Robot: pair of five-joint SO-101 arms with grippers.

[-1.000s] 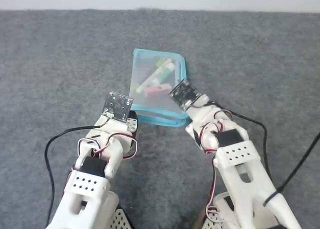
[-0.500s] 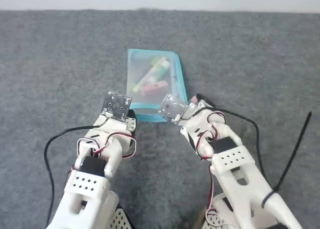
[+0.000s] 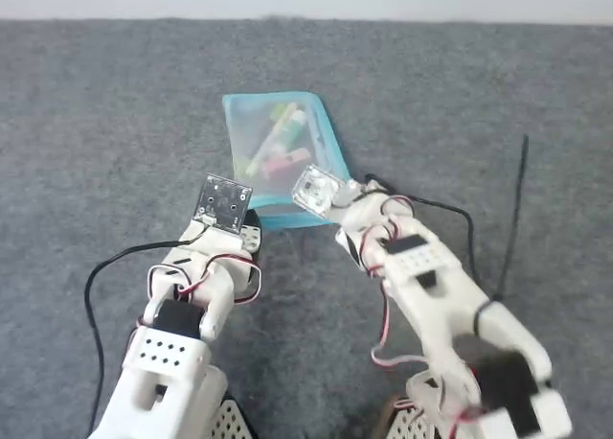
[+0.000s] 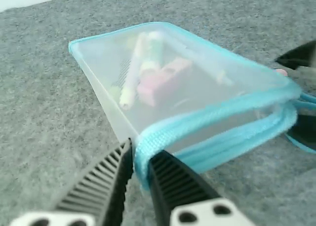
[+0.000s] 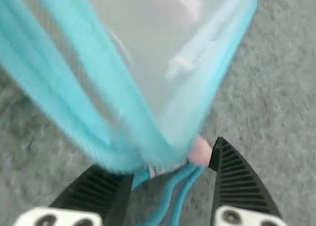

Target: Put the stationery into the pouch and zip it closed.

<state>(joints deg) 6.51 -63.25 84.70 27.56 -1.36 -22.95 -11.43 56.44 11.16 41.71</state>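
On the grey carpet (image 3: 115, 103) lies the pouch (image 3: 278, 156), with the stationery (image 3: 271, 144) already inside. Left hand (image 4: 139, 162) pinches one corner of the blue zip edge. Right hand (image 5: 168, 162) is spread astride the far corner, near the pink zip pull (image 5: 200, 150). Step judged: zipping. Next: clamp the pull, draw it along the edge.

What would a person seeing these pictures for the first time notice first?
A clear pouch with turquoise edging lies on the grey carpet, pastel stationery inside. The left claw is shut on one corner of its zipper edge; the right claw stands open around the other corner.
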